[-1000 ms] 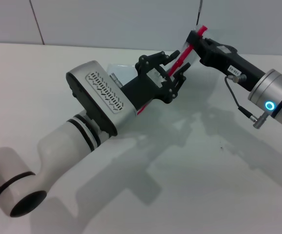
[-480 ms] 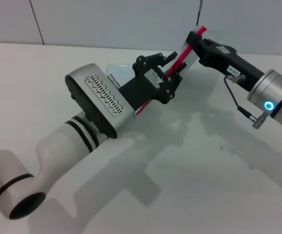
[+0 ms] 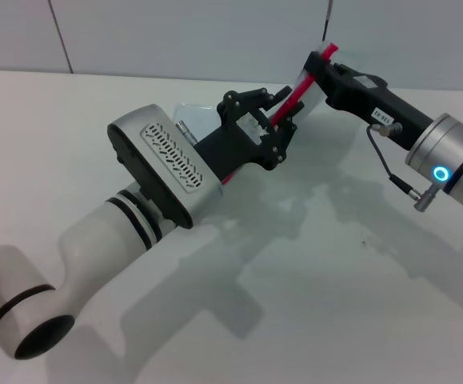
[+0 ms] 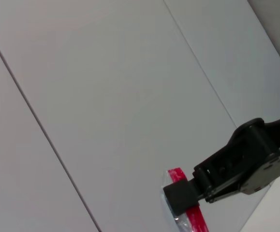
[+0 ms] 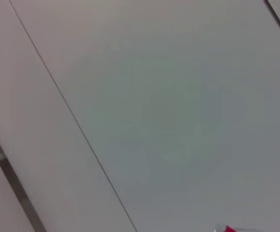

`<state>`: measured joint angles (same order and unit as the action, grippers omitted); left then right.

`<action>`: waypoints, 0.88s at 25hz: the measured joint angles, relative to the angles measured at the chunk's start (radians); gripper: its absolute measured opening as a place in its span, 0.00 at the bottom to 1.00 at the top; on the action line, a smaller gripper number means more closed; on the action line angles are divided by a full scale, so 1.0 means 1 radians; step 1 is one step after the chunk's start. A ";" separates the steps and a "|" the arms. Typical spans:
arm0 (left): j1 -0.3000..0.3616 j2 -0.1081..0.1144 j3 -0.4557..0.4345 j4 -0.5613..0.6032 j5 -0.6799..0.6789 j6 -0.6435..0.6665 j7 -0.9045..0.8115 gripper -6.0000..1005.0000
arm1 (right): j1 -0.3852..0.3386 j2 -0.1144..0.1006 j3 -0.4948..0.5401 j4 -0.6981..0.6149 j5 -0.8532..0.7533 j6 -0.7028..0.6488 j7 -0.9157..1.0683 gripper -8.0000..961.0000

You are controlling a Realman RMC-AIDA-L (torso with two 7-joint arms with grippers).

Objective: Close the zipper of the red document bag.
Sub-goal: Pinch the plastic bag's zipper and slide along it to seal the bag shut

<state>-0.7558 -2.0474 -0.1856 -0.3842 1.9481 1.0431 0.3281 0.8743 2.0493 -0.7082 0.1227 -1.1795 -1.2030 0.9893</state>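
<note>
Head view: your left gripper (image 3: 273, 122), clamped on the zipper (image 3: 299, 88), has crept slightly toward seven o'clock. Your right gripper (image 3: 321, 64) still pinches the bag (image 3: 306, 78) corner at one o'clock; closure looks unfinished.

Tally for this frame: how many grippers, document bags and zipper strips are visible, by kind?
Grippers: 2, the left gripper and the right gripper, both at the raised red edge.
Document bags: 1, the red document bag.
Zipper strips: 1, the zipper.
Total: 4
</note>
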 joint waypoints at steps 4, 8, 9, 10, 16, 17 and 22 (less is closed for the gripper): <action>-0.001 0.001 0.000 0.001 0.000 0.000 0.008 0.19 | 0.000 0.000 -0.002 0.000 0.000 -0.001 0.000 0.02; -0.002 0.002 0.000 0.003 0.000 0.000 0.009 0.18 | 0.000 0.000 -0.002 0.001 0.000 -0.002 0.000 0.02; -0.002 0.003 0.001 0.003 0.000 0.000 0.009 0.17 | 0.000 0.000 -0.002 0.001 0.000 -0.002 0.000 0.02; -0.002 0.003 0.002 0.003 0.000 0.000 0.009 0.17 | 0.000 0.000 -0.002 0.002 0.000 -0.002 0.000 0.02; -0.001 0.003 0.004 0.004 0.000 0.000 0.009 0.15 | 0.000 0.000 0.000 0.002 0.000 -0.001 0.000 0.02; -0.001 0.003 0.005 0.004 0.000 0.000 0.009 0.14 | 0.000 0.000 0.001 0.002 0.000 -0.001 0.000 0.02; 0.000 0.003 0.007 0.005 0.000 -0.017 0.009 0.13 | 0.000 0.000 0.001 0.002 0.000 -0.004 0.000 0.02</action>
<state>-0.7563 -2.0447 -0.1783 -0.3789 1.9480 1.0264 0.3373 0.8743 2.0494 -0.7072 0.1243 -1.1797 -1.2069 0.9894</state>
